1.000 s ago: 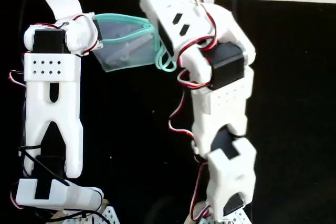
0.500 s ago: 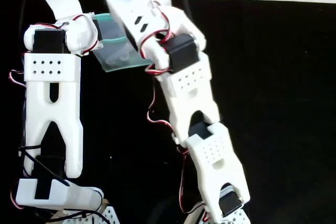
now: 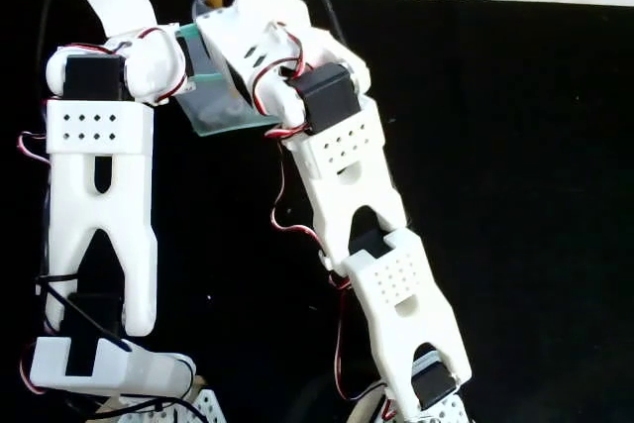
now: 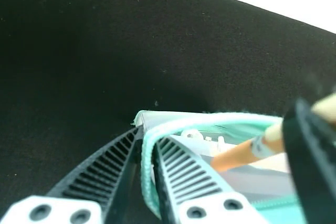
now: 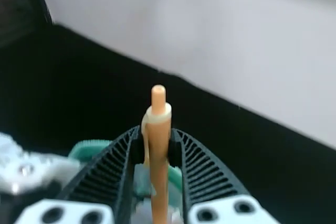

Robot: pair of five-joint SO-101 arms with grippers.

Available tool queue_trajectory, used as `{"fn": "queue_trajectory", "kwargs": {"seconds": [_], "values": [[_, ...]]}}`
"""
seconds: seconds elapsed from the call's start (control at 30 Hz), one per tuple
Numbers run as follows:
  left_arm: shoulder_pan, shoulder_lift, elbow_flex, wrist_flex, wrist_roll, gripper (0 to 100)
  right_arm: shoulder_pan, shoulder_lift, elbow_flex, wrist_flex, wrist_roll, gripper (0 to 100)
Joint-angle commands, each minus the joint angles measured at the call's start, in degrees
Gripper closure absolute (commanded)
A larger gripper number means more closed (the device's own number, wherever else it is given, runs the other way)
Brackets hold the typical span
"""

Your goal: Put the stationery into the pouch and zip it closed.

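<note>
At far side of black table (image 3: 535,195), L gripper (image 4: 148,136) is clamped on the teal zip edge of pouch (image 3: 223,114), holding it up (apparently off the cloth) w/ mouth turned toward R arm. Likely reason: pinching one lip pulls the opening taut, so an item can slide in w/o the fabric folding over.

R gripper (image 5: 156,136) is closed around orange pen (image 5: 159,177). It grips the barrel, and the pen runs along the finger axis w/ one end sticking out past the tips. My read: this grip gives good steering and leaves the other end free to enter.

L wrist view: pen end sits at pouch mouth, over the pale lining, just beside the zip. Can't tell if it's past the lip or only resting on it.

Step in hand, by my judgement: inserting pen. Zip open, closing not yet begun.
</note>
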Motion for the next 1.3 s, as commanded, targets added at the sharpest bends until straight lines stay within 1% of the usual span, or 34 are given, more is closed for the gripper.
{"fn": "queue_trajectory", "kwargs": {"seconds": [0.0,0.17,0.27,0.33,0.43,0.5,0.73,1.0,1.17,1.27], "values": [[-0.84,3.3,0.31,-0.35,-0.35,99,0.22,-1.01,-6.11,4.7,-0.35,99.1],[-0.84,3.3,0.31,-0.35,-0.35,99,0.22,-4.18,-6.02,10.95,-0.35,98.9],[-0.84,3.3,0.31,-0.35,-0.35,99,0.22,-5.58,-6.02,16.84,-0.26,97.4],[-0.84,3.38,0.31,-0.35,-0.35,99,0.04,-5.93,-5.93,21.23,1.05,91.7],[-0.84,3.38,0.31,-0.35,-0.35,99,0.84,-5.85,-5.58,21.23,2.81,82.1],[-0.84,3.38,0.4,-0.35,-0.35,99,0.92,-5.93,-5.58,21.23,2.81,79.3],[-0.84,3.38,0.4,-0.35,-0.35,99,0.92,-7.78,-6.02,21.14,2.9,78.9],[-0.84,3.38,0.4,-0.35,-0.35,99,1.27,-21.67,-5.93,20.97,2.9,78.9],[-0.84,2.68,0.31,0.0,-0.09,99,4.53,-27.65,-5.76,21.05,2.81,78.9],[-0.57,2.77,-1.01,0.09,0.09,99,8.31,-27.91,-5.58,21.14,2.73,78.9]]}}
